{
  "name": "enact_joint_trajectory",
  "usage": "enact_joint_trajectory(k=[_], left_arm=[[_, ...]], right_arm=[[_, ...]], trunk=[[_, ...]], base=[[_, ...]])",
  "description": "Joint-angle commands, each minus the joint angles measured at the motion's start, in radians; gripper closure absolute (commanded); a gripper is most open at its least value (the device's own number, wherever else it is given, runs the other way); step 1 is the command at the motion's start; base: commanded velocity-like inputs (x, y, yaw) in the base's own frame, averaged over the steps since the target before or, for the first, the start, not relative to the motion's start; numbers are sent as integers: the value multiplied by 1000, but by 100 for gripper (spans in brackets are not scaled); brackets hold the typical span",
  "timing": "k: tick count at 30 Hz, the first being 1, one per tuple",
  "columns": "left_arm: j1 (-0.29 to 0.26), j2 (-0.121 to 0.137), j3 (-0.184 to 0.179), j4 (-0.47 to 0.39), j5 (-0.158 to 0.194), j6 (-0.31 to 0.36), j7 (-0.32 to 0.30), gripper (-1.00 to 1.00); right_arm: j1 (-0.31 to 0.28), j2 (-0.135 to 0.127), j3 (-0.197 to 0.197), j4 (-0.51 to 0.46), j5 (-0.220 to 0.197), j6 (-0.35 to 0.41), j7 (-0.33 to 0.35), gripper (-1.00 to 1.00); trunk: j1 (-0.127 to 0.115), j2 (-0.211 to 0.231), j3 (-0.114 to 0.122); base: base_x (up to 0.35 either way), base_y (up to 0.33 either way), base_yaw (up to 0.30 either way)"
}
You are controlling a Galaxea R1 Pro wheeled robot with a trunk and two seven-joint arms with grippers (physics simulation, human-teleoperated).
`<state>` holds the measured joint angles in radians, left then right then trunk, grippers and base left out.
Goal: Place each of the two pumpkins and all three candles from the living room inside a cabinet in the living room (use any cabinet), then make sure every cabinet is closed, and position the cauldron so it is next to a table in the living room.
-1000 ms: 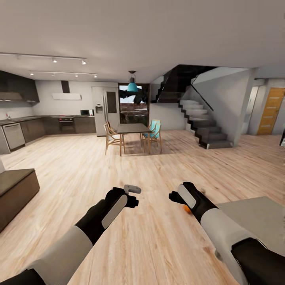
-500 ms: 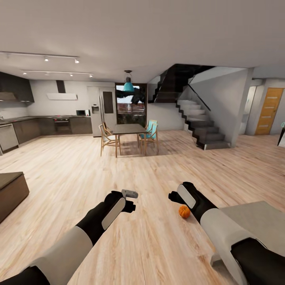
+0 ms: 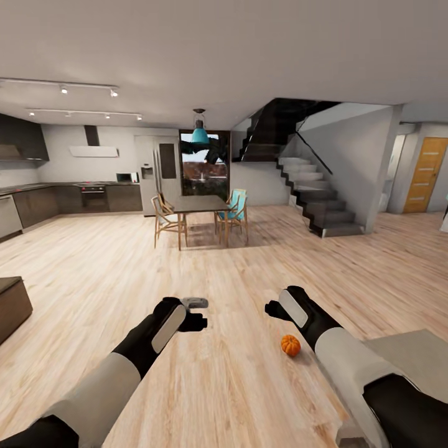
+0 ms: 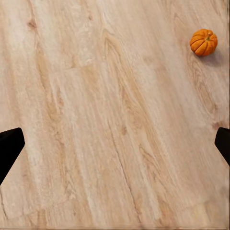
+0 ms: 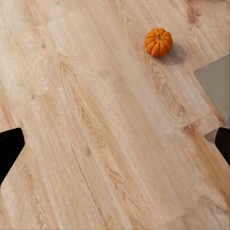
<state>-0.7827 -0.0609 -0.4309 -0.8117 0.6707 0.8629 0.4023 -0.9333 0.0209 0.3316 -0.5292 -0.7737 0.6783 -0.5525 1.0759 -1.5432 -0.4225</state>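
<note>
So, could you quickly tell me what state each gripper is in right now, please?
Left gripper: open, holding nothing.
Right gripper: open, holding nothing; the pumpkin lies on the floor.

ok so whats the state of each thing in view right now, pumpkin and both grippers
pumpkin: upright on the wood floor, stem up, not held, beside the right forearm
left gripper: open, empty, nothing but floor between its fingertips
right gripper: open, empty, pumpkin lies off to one side of it, not between the fingers
grey low table: standing on the floor, its corner near the pumpkin but apart from it
</note>
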Motion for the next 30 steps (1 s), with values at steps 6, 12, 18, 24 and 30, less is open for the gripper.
enact_joint_trajectory(k=[6, 12, 18, 24, 30], left_arm=[[-20, 26, 18, 78, 6, -1, -45, -100], [-23, 29, 21, 92, 5, -2, -54, -100], [-24, 31, 22, 95, 12, -2, -56, -100], [-24, 31, 22, 95, 13, -2, -56, -100], [-24, 30, 21, 95, 9, -2, -56, -100]], right_arm=[[-1, 2, 7, -1, -11, 2, -8, -100], [-1, 5, 9, -2, -11, 3, -7, -100], [-1, 9, 14, -2, -10, 3, -8, -100], [-1, 9, 16, -2, -10, 3, -8, -100], [-1, 10, 17, -1, -7, 4, -8, -100]], trunk=[[1, -1, -1], [1, -1, -1], [1, -1, 2], [1, -1, 5], [1, -1, 5]], base=[[309, -42, 0], [325, -7, 5], [319, 71, 146], [325, 57, 97], [335, 10, 17]])
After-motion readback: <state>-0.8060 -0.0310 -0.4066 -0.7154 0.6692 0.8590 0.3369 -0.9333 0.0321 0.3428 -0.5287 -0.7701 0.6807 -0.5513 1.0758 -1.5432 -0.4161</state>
